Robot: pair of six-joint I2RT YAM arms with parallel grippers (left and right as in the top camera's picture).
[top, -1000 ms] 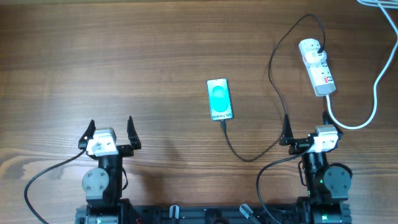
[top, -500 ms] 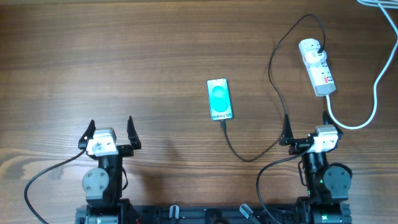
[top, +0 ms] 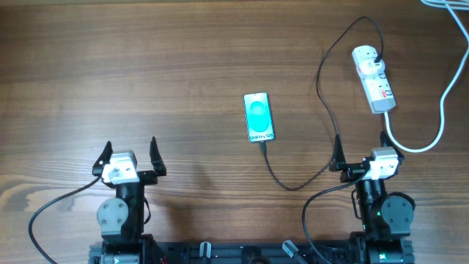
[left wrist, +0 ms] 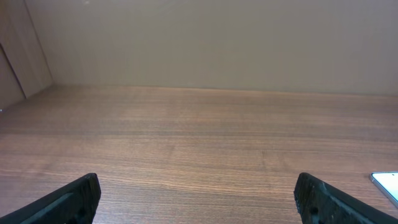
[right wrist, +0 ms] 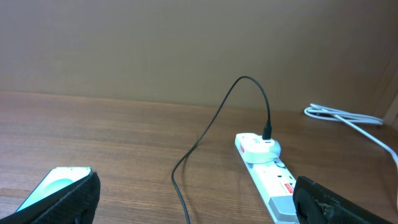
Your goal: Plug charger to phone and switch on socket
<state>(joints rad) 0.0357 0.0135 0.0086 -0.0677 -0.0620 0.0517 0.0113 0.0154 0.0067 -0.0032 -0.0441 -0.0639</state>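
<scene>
Left tool point(top: 130, 150) and right tool point(top: 360, 147) at near edge: spread wide, holding nothing.
Phone point(top: 258, 116) lies mid surface point(top: 168, 66); charger point(top: 319, 81) runs from its near end to socket point(top: 374, 79), far right.

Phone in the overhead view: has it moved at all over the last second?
No. The phone keeps the same place and tilt relative to the socket in all three overhead pictures.

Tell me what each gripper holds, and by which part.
Nothing is held. The left gripper and right gripper both have open, empty jaws; phone, charger and socket lie on the table.
</scene>
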